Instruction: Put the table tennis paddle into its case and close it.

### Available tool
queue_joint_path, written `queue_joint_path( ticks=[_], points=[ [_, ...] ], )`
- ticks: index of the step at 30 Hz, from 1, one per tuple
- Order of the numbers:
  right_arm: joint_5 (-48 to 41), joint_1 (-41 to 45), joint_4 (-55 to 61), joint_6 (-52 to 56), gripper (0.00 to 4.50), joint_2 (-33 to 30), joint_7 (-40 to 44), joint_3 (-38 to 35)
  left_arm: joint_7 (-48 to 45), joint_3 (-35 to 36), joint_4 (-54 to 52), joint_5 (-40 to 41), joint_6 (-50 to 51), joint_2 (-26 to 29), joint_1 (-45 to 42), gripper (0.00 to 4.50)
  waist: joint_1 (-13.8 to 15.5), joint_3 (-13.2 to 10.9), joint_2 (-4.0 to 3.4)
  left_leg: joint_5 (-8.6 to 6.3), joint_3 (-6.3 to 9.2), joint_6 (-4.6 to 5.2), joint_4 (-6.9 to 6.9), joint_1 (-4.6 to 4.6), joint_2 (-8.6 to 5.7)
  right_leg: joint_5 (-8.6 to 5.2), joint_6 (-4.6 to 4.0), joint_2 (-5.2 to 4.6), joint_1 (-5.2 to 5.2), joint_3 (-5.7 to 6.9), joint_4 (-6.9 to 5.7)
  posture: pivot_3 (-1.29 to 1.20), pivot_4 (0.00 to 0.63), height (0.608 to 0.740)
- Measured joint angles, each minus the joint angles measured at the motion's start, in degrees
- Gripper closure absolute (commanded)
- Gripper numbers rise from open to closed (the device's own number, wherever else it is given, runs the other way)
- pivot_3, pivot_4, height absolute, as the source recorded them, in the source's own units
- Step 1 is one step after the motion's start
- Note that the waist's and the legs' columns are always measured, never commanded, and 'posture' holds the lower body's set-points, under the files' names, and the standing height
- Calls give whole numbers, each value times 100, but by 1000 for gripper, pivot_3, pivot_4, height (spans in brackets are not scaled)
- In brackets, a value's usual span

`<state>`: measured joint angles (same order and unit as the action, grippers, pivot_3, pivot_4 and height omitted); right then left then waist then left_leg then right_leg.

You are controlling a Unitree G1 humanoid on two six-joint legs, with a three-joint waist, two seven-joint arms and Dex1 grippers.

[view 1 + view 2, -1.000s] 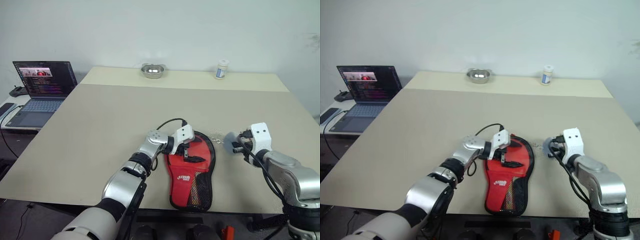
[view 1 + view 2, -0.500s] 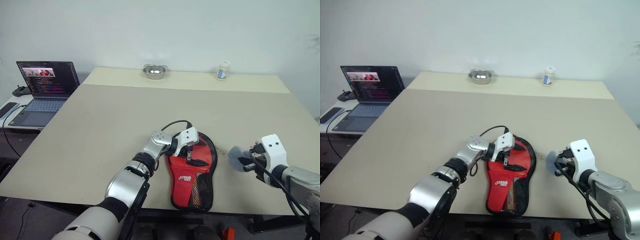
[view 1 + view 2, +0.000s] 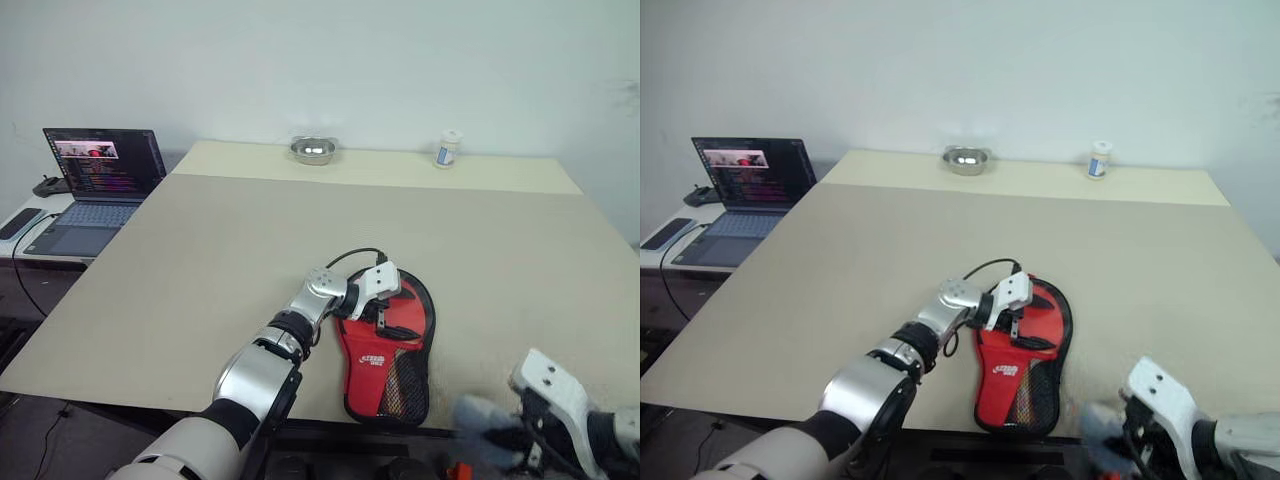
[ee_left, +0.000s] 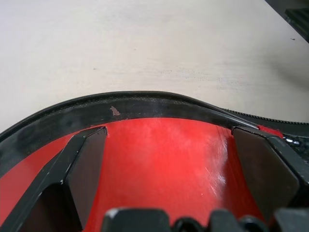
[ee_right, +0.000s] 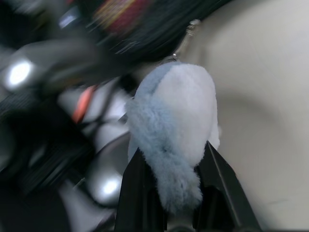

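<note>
The case lies flat near the table's front edge, red side up with a white logo, black zip edging and a mesh pocket at its narrow end. My left gripper rests open on the round end, and its fingers straddle the red fabric just inside the black edge. My right gripper is low, beyond the front edge, shut on a fluffy grey-blue pompom. A small chain leads from the pompom toward the case. The table tennis paddle is hidden.
An open laptop sits on a side desk to the left with a phone beside it. At the far edge of the beige table stand a metal bowl and a small white bottle.
My right gripper has pulled back toward me and dropped past the table's front edge, taking the pompom with it. The left gripper has stayed on the case. The camera view has shifted.
</note>
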<state>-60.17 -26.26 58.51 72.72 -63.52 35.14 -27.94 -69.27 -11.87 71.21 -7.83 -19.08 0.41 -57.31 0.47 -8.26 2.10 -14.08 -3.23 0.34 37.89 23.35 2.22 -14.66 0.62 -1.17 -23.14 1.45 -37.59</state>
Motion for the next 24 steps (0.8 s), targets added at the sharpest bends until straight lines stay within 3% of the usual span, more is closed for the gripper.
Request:
queue_joint_path(
  ticks=[4, 9, 20, 24],
  points=[
    [-579, -617, -4, -871, 4313, -616, -7, -263, 7, -2, -3, -5, -2, -16, 65, 0, -4, 10, 24, -1, 0, -1, 4, -18, 0, 1, 4, -2, 19, 0, 5, 0, 150, 740],
    [-559, -1065, 0, -1383, 4314, -702, -233, -297, 9, -17, 0, -32, -3, -29, 92, 0, -4, 13, 18, -9, 30, -13, -3, -48, 25, -1, -2, -10, 85, 38, 66, 0, 150, 740],
    [-557, -1086, 8, -1352, 674, -514, 44, -861, 90, -17, -1, -52, -16, -23, 94, 0, -1, 13, 18, -10, 53, -15, -1, -47, 25, -5, -7, -12, 91, 57, 65, 0, 150, 740],
    [-971, -853, -234, -1216, 674, -437, 321, -1502, 141, 3, 1, -41, -11, -30, 77, 0, 0, 11, 19, -10, 53, -15, 3, -47, 25, -16, -27, -13, 94, 56, 66, 0, 150, 740]
  ],
)
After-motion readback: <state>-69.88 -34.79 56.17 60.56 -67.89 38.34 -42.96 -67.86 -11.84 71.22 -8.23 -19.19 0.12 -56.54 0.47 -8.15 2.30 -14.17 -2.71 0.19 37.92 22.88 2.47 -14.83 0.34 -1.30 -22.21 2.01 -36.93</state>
